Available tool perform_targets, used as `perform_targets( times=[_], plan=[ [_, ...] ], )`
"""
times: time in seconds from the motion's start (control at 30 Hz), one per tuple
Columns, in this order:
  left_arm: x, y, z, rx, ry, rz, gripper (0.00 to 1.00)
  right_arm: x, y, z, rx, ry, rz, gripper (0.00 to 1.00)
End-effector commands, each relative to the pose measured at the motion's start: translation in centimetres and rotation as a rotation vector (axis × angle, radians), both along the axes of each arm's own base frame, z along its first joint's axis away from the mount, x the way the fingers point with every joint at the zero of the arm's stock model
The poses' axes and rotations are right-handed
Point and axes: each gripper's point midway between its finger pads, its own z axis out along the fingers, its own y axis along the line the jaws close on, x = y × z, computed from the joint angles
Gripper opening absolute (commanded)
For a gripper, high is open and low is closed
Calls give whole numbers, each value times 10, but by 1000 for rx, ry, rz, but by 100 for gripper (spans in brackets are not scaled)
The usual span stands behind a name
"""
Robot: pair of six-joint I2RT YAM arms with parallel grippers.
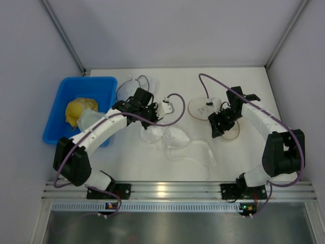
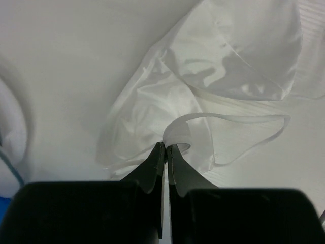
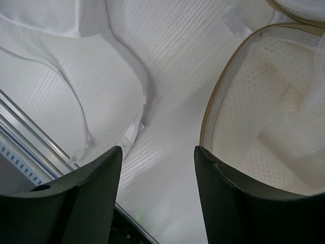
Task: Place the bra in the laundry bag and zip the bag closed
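Bra [image 2: 238, 56]: strap pinched in left gripper [image 2: 165, 148], cups just ahead. Laundry bag [image 3: 244, 122] lies rightward, beside the spread, empty right gripper [image 3: 158, 150].

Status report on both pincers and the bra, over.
Left pincer shut on bra strap. Right pincer open, empty, beside laundry bag. Bra lies outside bag. No obstruction seen.

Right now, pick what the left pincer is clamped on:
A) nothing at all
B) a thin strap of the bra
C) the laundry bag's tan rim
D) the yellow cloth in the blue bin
B: in the left wrist view the left pincer is shut, with a thin pale strap of the bra looping out from between its tips.
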Motion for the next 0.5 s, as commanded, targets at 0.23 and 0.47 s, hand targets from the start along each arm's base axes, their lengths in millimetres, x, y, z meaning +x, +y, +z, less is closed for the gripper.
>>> perform_targets(
  times=[0.23,0.47],
  plan=[
    [-2,-18,-60,19,230,65,31,-4,-7,-5,-18,7,-12,56],
    [8,-16,-11,-51,120,123,57,-20,-13,-28,-85,100,-20,49]
  ],
)
